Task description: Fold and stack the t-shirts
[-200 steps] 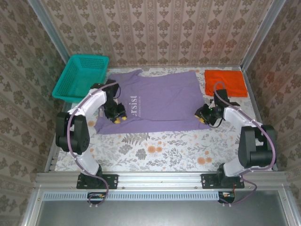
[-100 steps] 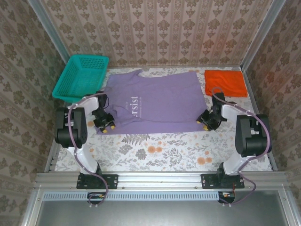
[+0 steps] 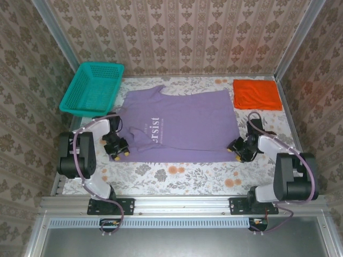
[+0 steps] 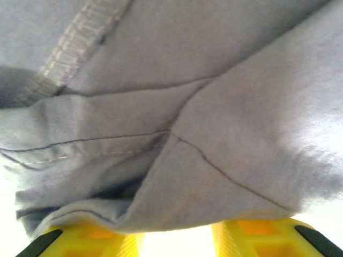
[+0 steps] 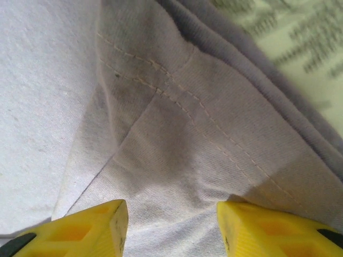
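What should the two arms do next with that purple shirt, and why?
Probably leave the near edge and move the right gripper in over the middle of the purple shirt. It lies spread flat, and the left gripper and right gripper are each part open at a near corner, with no cloth pinched between their fingers; the orange shirt is already folded.
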Controlling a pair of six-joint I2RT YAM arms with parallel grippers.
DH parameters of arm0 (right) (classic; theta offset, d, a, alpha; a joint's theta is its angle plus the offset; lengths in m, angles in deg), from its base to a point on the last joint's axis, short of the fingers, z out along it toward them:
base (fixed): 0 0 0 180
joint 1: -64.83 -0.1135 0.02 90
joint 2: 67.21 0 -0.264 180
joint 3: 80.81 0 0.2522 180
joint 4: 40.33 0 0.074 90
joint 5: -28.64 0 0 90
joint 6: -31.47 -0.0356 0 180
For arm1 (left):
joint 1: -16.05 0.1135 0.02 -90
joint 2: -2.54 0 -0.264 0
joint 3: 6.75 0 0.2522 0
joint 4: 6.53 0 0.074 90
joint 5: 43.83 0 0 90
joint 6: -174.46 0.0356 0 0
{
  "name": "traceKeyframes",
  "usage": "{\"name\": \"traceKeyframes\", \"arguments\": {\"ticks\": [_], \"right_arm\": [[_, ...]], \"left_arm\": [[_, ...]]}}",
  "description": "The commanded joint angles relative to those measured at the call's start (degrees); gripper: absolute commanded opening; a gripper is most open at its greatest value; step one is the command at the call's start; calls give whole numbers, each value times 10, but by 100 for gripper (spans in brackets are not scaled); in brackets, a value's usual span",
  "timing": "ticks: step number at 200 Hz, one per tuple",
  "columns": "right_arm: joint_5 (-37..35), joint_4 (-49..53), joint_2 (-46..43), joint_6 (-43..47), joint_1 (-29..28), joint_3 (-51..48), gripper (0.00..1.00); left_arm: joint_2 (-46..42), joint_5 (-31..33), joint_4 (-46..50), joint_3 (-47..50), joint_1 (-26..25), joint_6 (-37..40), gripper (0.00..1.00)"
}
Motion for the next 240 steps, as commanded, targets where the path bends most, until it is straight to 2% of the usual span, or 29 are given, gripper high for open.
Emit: {"name": "traceKeyframes", "arguments": {"ticks": [1,43,95,116,139,155,174,193,213,227,240], "right_arm": [[-41,63,-25,2,8,-40,53],[-23,94,-108,5,7,-76,54],[2,102,-247,0,-10,-38,64],[-11,103,-259,21,-57,4,65],[-1,119,-241,60,-131,55,61],[9,103,-235,77,-189,68,58],[2,40,-202,63,-270,83,53],[-14,-38,-119,56,-366,135,48],[-57,-56,0,83,-460,238,45],[-52,-57,90,77,-494,311,43],[-38,-78,156,74,-519,357,42]], "left_arm": [[-27,42,31,38,26,-21,37],[-62,31,40,59,52,-26,39],[-105,9,108,-61,46,-82,52],[-119,19,137,-114,11,-119,53],[-105,61,190,-174,-44,-145,52],[-84,62,198,-199,-74,-141,47],[-61,42,191,-203,-98,-122,35],[-53,0,144,-166,-102,-90,28],[-36,-51,85,-113,-84,-53,24],[-19,-90,53,-87,-59,-35,22],[-7,-95,34,-72,-31,-19,22]]}}
